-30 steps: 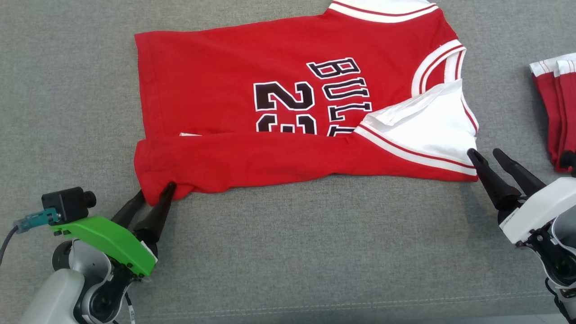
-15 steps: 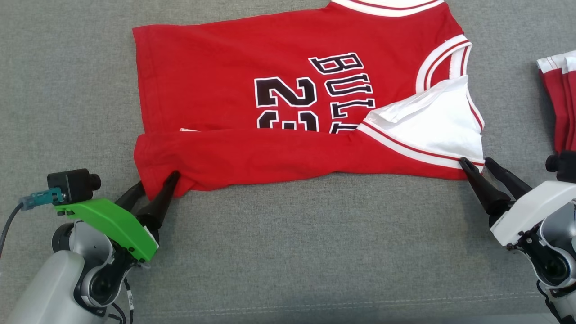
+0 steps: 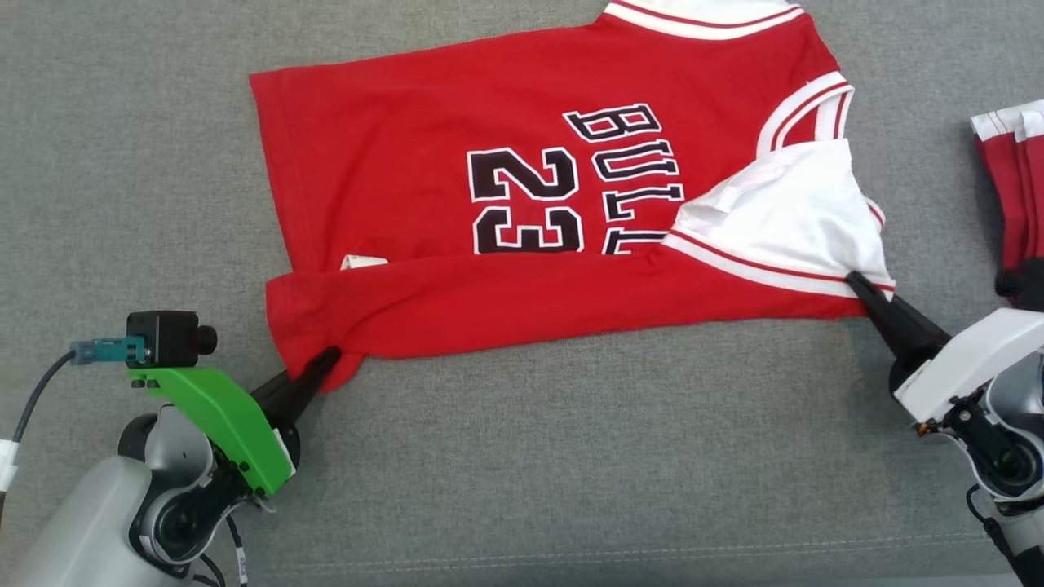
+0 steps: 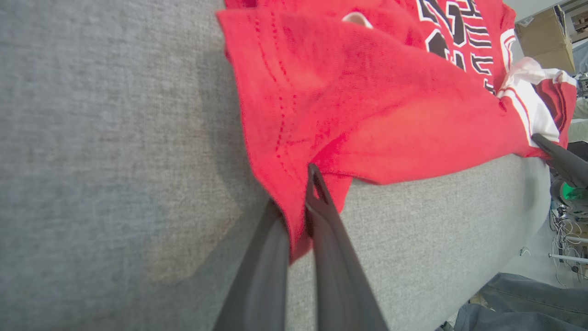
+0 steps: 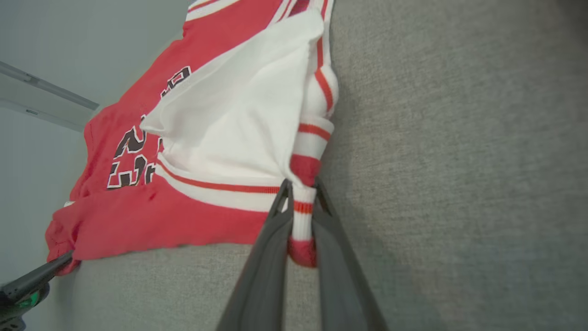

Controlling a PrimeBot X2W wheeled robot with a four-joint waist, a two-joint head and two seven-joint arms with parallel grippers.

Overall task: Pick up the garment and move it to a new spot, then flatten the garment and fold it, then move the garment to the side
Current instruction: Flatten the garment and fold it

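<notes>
Jersey point(image 3: 522, 204) lay mid-frame on grey fabric point(image 3: 571, 456), my left claw point(image 3: 329, 357) clamped on its lower-left hem corner, my right claw point(image 3: 855, 282) clamped on its lower-right striped trim.

A grey woven surface point(image 3: 522, 456) carried everything, with a stitched seam point(image 3: 571, 556) crossing it behind both pincers, on the robot's side. Directly on it lay a red jersey point(image 3: 424, 163) printed with the number 23. It was spread ahead of the left gripper point(image 3: 326, 363) and the right gripper point(image 3: 856, 285), and its near edge was folded over into a long band running from one pincer's tips to the other's. Outward of the right gripper, apart from the jersey, a pile of red-and-white garments point(image 3: 1011, 196) rested on the same surface.
</notes>
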